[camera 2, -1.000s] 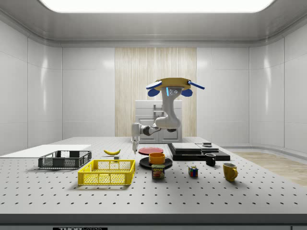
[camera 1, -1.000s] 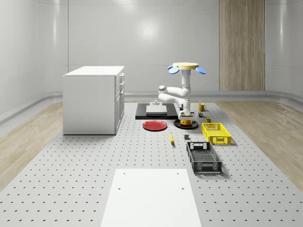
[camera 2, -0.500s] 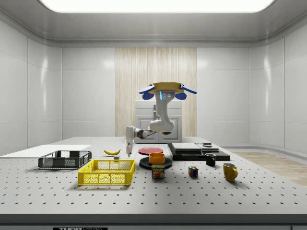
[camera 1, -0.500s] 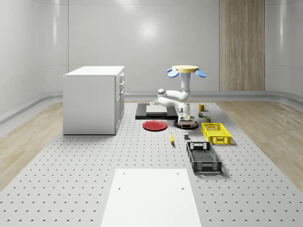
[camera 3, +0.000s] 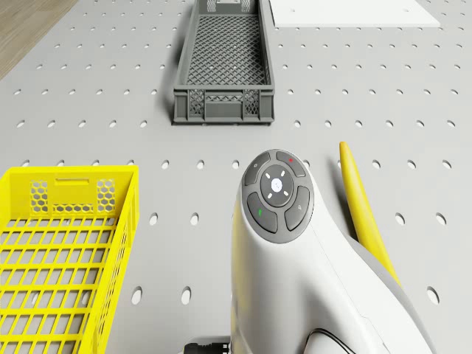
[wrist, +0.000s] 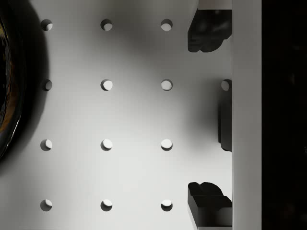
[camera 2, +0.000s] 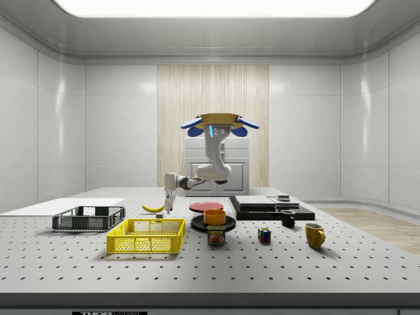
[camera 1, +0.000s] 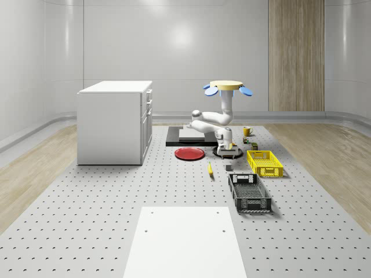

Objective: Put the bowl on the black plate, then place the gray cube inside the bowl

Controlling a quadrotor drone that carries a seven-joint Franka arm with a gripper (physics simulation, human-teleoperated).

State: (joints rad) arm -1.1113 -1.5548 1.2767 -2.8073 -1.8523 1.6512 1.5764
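An orange bowl (camera 2: 214, 216) sits on the black plate (camera 2: 227, 225). The small gray cube (camera 1: 228, 167) lies on the table in front of the plate, beside the banana (camera 1: 210, 168). The drone (camera 1: 226, 86) hovers above the plate and the mat behind it, its arm bent downward. My gripper (camera 2: 168, 209) points down near the table, between the plate and the cube. In the wrist view the gripper (wrist: 207, 115) is open with bare table between its fingers (wrist: 206, 34). The plate's dark rim (wrist: 6, 91) is at one side, and a dark block edge (wrist: 225, 115) at the other.
A yellow basket (camera 1: 264, 163) and a dark crate (camera 1: 249, 191) stand to the whole-scene view's right of the cube. A red plate (camera 1: 189, 153), white cabinet (camera 1: 115, 121), spam can (camera 2: 216, 235), colored cube (camera 2: 264, 235) and two mugs (camera 2: 314, 234) are around.
Drone and arm have shifted toward the side view's left, away from the bowl on the plate. The gripper has come lower, closer to the table near the gray cube.
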